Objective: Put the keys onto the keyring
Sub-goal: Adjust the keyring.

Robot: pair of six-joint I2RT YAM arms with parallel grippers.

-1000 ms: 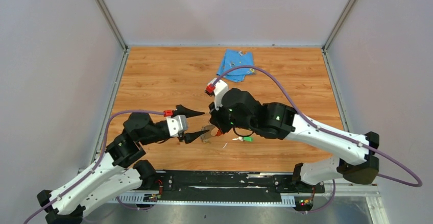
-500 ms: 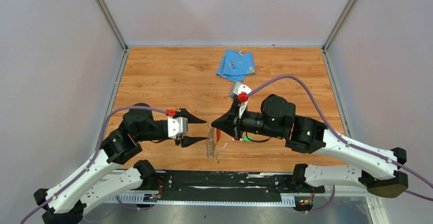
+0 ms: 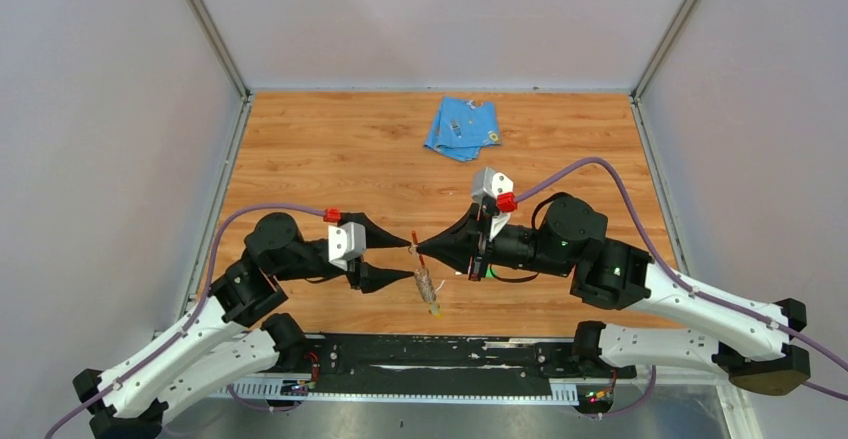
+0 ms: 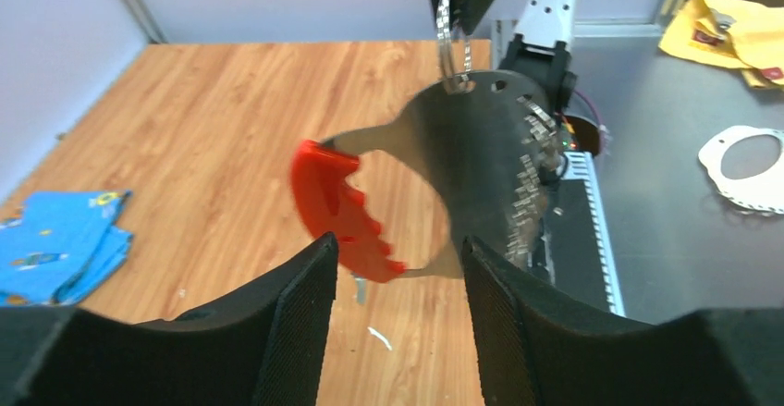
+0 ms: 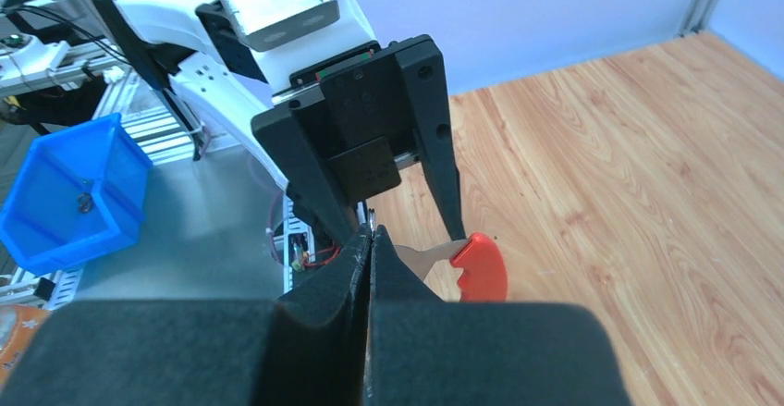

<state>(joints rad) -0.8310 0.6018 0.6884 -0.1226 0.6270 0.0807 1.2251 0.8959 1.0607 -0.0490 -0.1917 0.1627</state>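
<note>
Wooden table (image 3: 300,149) enclosed by pale walls (image 3: 100,109) at the left, far and right sides, with a black base rail (image 3: 430,354) along the near edge; both arms reach inward and meet tip to tip over the near middle of the table, well apart from either side wall; bare wood lies between them and the folded blue cloth (image 3: 463,127) by the far edge. Right gripper (image 3: 422,249): fingers pressed together, pinching the small wire ring at the top of the keyring (image 4: 471,147), which hangs free above the wood with its flat silvery face toward the left wrist camera and its red strip (image 4: 337,207) along the curved left edge. Left gripper (image 3: 407,262): fingers (image 4: 300,323) spread, one to each side of the keyring's lower part; contact cannot be told. A yellow fleck sits at the keyring's lower end in the top view — too small to tell what; the green key (image 3: 487,272) lies on the table under the right gripper, mostly hidden. Containers: a blue bin (image 5: 65,193) stands off the table beside the arm bases, holding one small dark item (image 5: 85,203) too small to tell what.
</note>
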